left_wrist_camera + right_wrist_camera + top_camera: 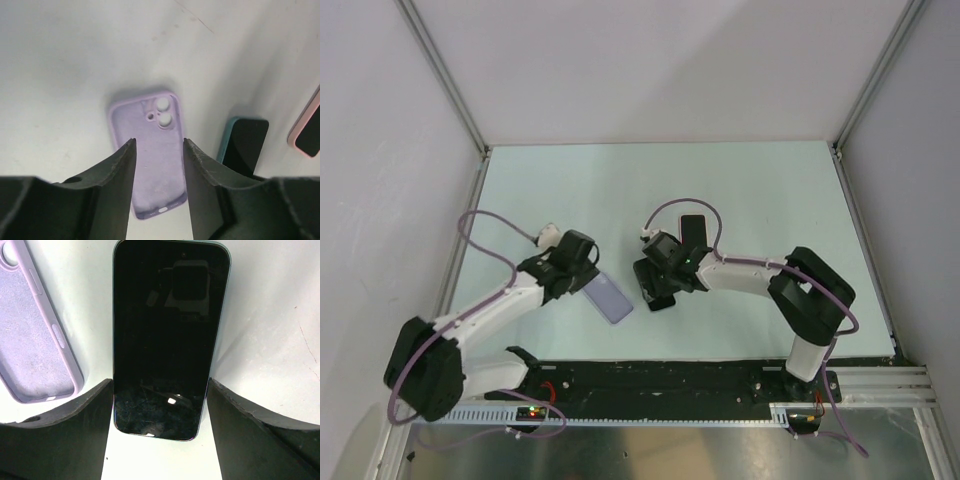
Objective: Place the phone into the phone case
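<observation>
On table | lilac phone case [148, 155] lies hollow-up | black-screened phone [167, 340] flat | left arm's fingers apart, gripping nothing; right arm's fingers gripping the phone

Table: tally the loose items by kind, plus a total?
Phones: 2 (teal phone, pink-edged phone)
Empty cases: 1 (purple case)
Total: 3

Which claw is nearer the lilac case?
Left. The left claw hangs right over the lilac case, fingers astride it; the right claw straddles the phone beside it.
</observation>
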